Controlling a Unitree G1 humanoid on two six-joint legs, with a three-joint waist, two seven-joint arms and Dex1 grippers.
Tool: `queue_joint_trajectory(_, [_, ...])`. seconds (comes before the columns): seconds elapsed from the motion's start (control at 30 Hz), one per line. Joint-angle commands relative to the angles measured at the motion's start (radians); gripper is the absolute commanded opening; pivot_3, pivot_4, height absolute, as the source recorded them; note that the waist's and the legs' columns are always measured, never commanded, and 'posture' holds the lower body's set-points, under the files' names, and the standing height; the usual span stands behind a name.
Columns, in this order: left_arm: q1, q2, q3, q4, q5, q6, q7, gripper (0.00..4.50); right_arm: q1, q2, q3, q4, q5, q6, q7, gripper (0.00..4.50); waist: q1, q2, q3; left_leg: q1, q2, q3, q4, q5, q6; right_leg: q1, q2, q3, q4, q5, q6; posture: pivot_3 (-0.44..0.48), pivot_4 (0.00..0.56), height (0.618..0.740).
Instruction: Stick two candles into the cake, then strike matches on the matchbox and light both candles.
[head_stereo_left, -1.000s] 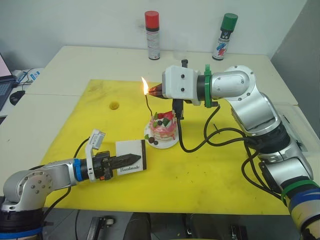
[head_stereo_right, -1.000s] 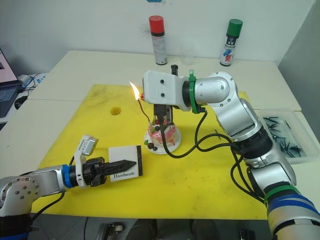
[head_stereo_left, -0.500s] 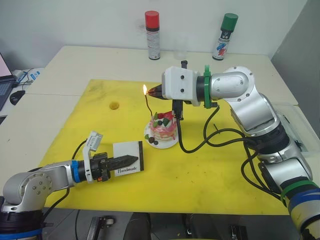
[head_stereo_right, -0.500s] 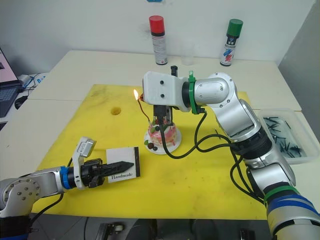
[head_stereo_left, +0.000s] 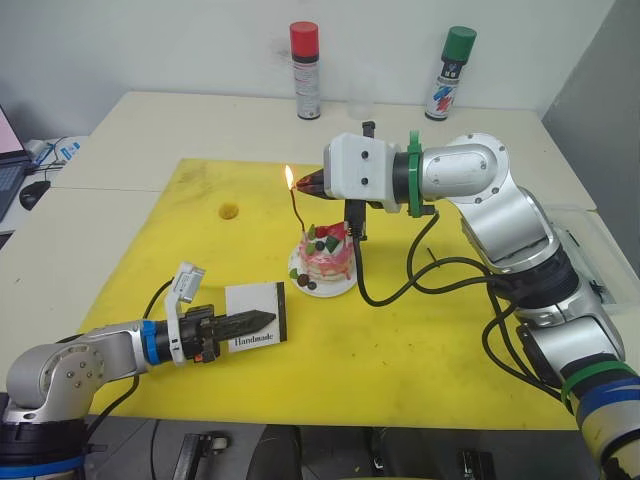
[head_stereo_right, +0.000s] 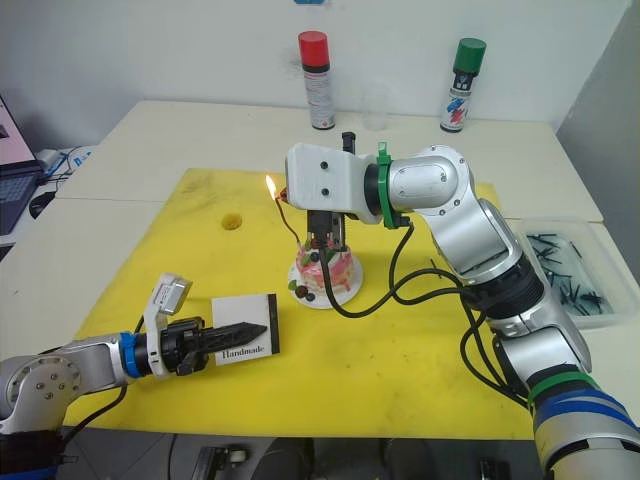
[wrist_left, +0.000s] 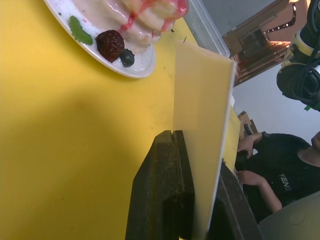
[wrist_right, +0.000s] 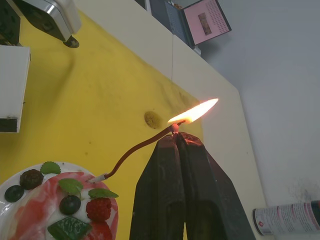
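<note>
Lighting reddish candle (wrist_right: 142, 144) in cake (head_stereo_left: 327, 258) | right pincer (wrist_right: 176, 136) pinched together at flame (wrist_right: 194, 111) | left pincer (head_stereo_left: 258, 320) clamps matchbox (head_stereo_left: 256, 315) | next: golden candle.

A bright yellow mat (head_stereo_left: 180, 260) covers the near part of a cream table (head_stereo_left: 180, 120). At the table's far edge stand a red-capped spray can (head_stereo_left: 304, 70) and a green-capped spray can (head_stereo_left: 447, 73), well apart. A clear plastic tray (head_stereo_right: 565, 270) holding dark pieces sits at the right. A laptop (wrist_right: 204, 22) lies at the left.
</note>
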Motion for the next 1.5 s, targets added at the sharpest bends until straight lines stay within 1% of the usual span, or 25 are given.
queue_joint_trajectory(0.03, [-0.014, -0.005, -0.003, -0.024, -0.014, 0.006, 0.004, 0.0, -0.008, 0.0, -0.028, -0.011, -0.008, -0.012, -0.012, 0.04, 0.0, 0.0, 0.0, 0.0, 0.0, 0.0, 0.0, 0.0, 0.0, 0.0, 0.0, 0.0, 0.0, 0.0, 0.0, 0.0, 0.15, 0.733])
queue_joint_trajectory(0.23, [-0.02, -0.011, -0.005, -0.022, -0.013, 0.009, 0.008, 0.0, -0.037, -0.011, -0.07, -0.001, 0.004, -0.008, -0.023, 0.04, 0.0, 0.0, 0.0, 0.0, 0.0, 0.0, 0.0, 0.0, 0.0, 0.0, 0.0, 0.0, 0.0, 0.0, 0.0, 0.0, 0.15, 0.733])
queue_joint_trajectory(0.4, [-0.019, -0.011, -0.007, -0.017, -0.011, 0.006, 0.001, 0.0, -0.064, -0.015, -0.137, 0.023, 0.018, -0.003, -0.057, 0.04, 0.0, 0.0, 0.0, 0.0, 0.0, 0.0, 0.0, 0.0, 0.0, 0.0, 0.0, 0.0, 0.0, 0.0, 0.0, 0.0, 0.15, 0.733])
queue_joint_trajectory(0.53, [-0.016, -0.007, -0.009, -0.017, -0.013, 0.008, -0.008, 0.0, -0.082, -0.017, -0.21, 0.055, 0.031, 0.016, -0.107, 0.04, 0.0, 0.0, 0.0, 0.0, 0.0, 0.0, 0.0, 0.0, 0.0, 0.0, 0.0, 0.0, 0.0, 0.0, 0.0, 0.0, 0.15, 0.733])
queue_joint_trajectory(0.63, [-0.011, -0.006, -0.01, -0.026, -0.018, 0.013, -0.008, 0.0, -0.088, -0.032, -0.294, 0.065, 0.057, 0.076, -0.155, 0.04, 0.001, 0.0, 0.0, 0.0, 0.0, 0.0, 0.0, 0.0, 0.0, 0.0, 0.0, 0.0, 0.0, 0.0, 0.0, 0.0, 0.15, 0.733])
queue_joint_trajectory(0.73, [-0.006, -0.011, -0.009, -0.038, -0.027, 0.019, 0.001, 0.0, -0.071, -0.076, -0.366, 0.058, 0.081, 0.147, -0.189, 0.04, 0.002, 0.0, 0.0, -0.001, 0.0, 0.0, 0.0, 0.0, 0.0, 0.0, 0.0, 0.0, 0.0, 0.0, 0.0, 0.0, 0.15, 0.733])
queue_joint_trajectory(0.8, [0.0, -0.016, -0.006, -0.052, -0.04, 0.027, 0.011, 0.0, -0.02, -0.128, -0.443, 0.033, 0.103, 0.227, -0.219, 0.04, 0.004, 0.0, 0.0, -0.001, -0.001, 0.0, -0.001, 0.0, 0.0, 0.0, -0.001, 0.0, -0.001, 0.0, 0.0, 0.0, 0.15, 0.733])
queue_joint_trajectory(0.87, [0.004, -0.023, -0.004, -0.065, -0.054, 0.037, 0.025, 0.0, 0.071, -0.184, -0.555, -0.005, 0.124, 0.336, -0.269, 0.04, 0.011, -0.001, -0.001, -0.001, -0.001, 0.0, -0.001, 0.0, 0.0, 0.0, -0.001, 0.0, -0.001, 0.0, 0.0, 0.0, 0.15, 0.733])
queue_joint_trajectory(0.9, [0.008, -0.025, 0.0, -0.072, -0.059, 0.041, 0.03, 0.0, 0.098, -0.2, -0.583, -0.023, 0.133, 0.369, -0.285, 0.04, 0.014, -0.001, -0.001, -0.001, -0.001, 0.0, -0.001, 0.0, 0.0, 0.0, -0.001, 0.0, -0.001, 0.0, 0.0, 0.0, 0.15, 0.733])
queue_joint_trajectory(0.97, [0.013, -0.03, -0.002, -0.078, -0.066, 0.049, 0.04, 0.0, 0.22, -0.235, -0.691, -0.06, 0.136, 0.449, -0.342, 0.04, 0.015, 0.0, 0.0, -0.001, -0.001, 0.002, -0.001, 0.0, 0.0, 0.0, -0.001, 0.002, -0.001, 0.0, 0.0, 0.0, 0.15, 0.733])
queue_joint_trajectory(1.03, [0.015, -0.032, -0.005, -0.082, -0.071, 0.052, 0.048, 0.0, 0.303, -0.251, -0.758, -0.089, 0.143, 0.503, -0.387, 0.04, 0.015, 0.001, 0.0, -0.001, -0.001, 0.001, -0.001, 0.0, 0.0, 0.0, -0.001, 0.001, -0.001, -0.001, 0.0, 0.0, 0.15, 0.733])
queue_joint_trajectory(1.13, [0.01, -0.04, -0.013, -0.081, -0.074, 0.057, 0.061, 0.0, 0.455, -0.192, -0.922, -0.117, 0.173, 0.67, -0.478, 0.04, 0.007, 0.002, 0.001, -0.001, -0.001, 0.003, -0.001, 0.0, 0.0, -0.001, -0.001, 0.003, 0.0, -0.001, 0.001, 0.0, 0.15, 0.733])
queue_joint_trajectory(1.2, [0.003, -0.044, -0.016, -0.082, -0.077, 0.063, 0.07, 0.0, 0.533, -0.165, -0.994, -0.105, 0.173, 0.731, -0.537, 0.04, 0.005, 0.002, 0.001, 0.0, 0.0, 0.002, -0.001, 0.0, 0.0, 0.0, 0.001, 0.002, 0.0, -0.002, 0.002, 0.0, 0.15, 0.733])
queue_joint_trajectory(1.27, [-0.005, -0.046, -0.017, -0.08, -0.078, 0.067, 0.075, 0.0, 0.584, -0.154, -1.024, -0.083, 0.173, 0.756, -0.573, 0.04, 0.0, 0.003, 0.001, 0.0, -0.001, 0.002, -0.001, 0.0, 0.0, 0.0, 0.0, 0.003, 0.0, -0.002, 0.003, 0.0, 0.15, 0.733])
queue_joint_trajectory(1.33, [-0.01, -0.046, -0.017, -0.078, -0.079, 0.069, 0.079, 0.0, 0.605, -0.146, -1.033, -0.062, 0.184, 0.765, -0.595, 0.04, -0.007, 0.004, 0.001, 0.0, -0.001, 0.004, -0.001, 0.0, 0.0, 0.0, 0.0, 0.005, 0.0, -0.002, 0.005, 0.0, 0.15, 0.733])
queue_joint_trajectory(1.4, [-0.012, -0.047, -0.016, -0.08, -0.081, 0.072, 0.084, 0.0, 0.604, -0.14, -1.04, -0.038, 0.193, 0.762, -0.617, 0.04, -0.015, 0.005, 0.001, 0.001, -0.001, 0.005, 0.0, 0.0, 0.0, 0.0, 0.0, 0.006, 0.0, -0.002, 0.007, 0.0, 0.15, 0.733])
queue_joint_trajectory(1.5, [-0.017, -0.051, -0.014, -0.082, -0.083, 0.078, 0.093, 0.0, 0.585, -0.129, -1.038, 0.063, 0.193, 0.706, -0.663, 0.04, -0.022, 0.005, 0.001, 0.002, -0.001, 0.005, 0.0, 0.0, 0.001, 0.0, 0.001, 0.006, 0.0, -0.001, 0.008, 0.0, 0.15, 0.733])
